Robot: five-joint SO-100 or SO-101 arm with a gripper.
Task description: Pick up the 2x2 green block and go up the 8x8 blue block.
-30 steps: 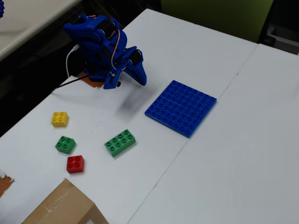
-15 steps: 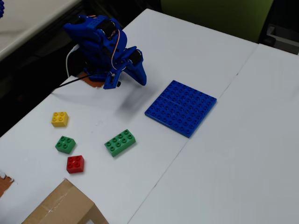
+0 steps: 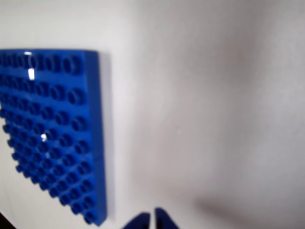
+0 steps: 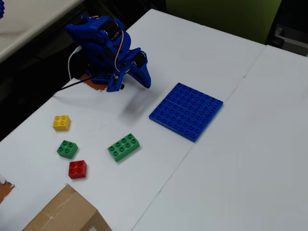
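Observation:
The 2x2 green block [image 4: 67,148] lies on the white table at the left in the fixed view, between a yellow and a red brick. Flat on the table near the middle sits the 8x8 blue block [image 4: 186,111]; the wrist view shows it at the left [image 3: 52,129]. My blue arm is folded up at the back left. Its gripper [image 4: 146,83] hangs above the table, left of the blue plate and far from the green block. In the wrist view the gripper [image 3: 153,220] shows at the bottom edge, shut with nothing in it.
A yellow brick [image 4: 61,122], a red brick [image 4: 77,169] and a longer green eight-stud brick [image 4: 123,147] lie nearby. A cardboard box [image 4: 67,214] stands at the front left corner. A seam [image 4: 192,149] divides two white tabletops.

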